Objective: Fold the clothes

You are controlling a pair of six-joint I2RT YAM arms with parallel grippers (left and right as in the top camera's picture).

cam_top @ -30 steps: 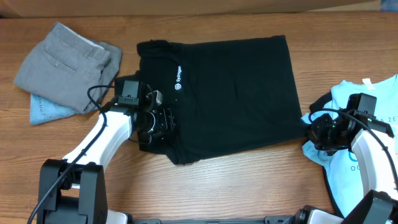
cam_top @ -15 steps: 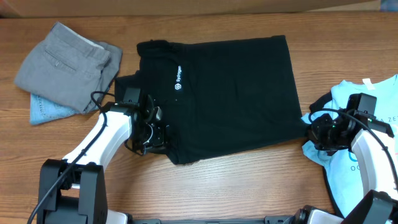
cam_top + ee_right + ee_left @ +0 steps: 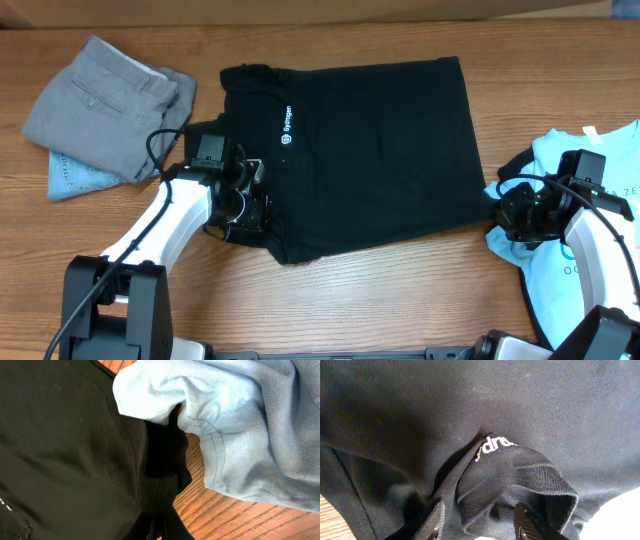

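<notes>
Overhead view, left to right. At the upper left of the frame, gray trousers (image 3: 100, 100) are lying on a pale blue folded cloth (image 3: 72, 178), well apart from the work.

Left of centre, your left claw (image 3: 248, 198) is standing at middling width astride the sleeve (image 3: 520, 475) of the black T-shirt (image 3: 370, 150). In the left wrist view its fingers (image 3: 432, 522) are flanking the bunched hem below the white lettering (image 3: 495, 445), apparently not clamping it. The shirt is lying spread across the middle of the desk (image 3: 400, 290), logo side up.

At the right edge, your right claw (image 3: 512, 215) is sitting closed on the shirt's lower right corner, just beside a light blue garment (image 3: 555, 150).

Risks:
- If you are closing the left claw on the rumpled sleeve, you are likely catching several layers, and the fold will come out lumpy.
- If you are lifting the right corner from here, the overlapping blue hem (image 3: 215, 455) may be dragged along, since it is lying against the pinched cloth.
</notes>
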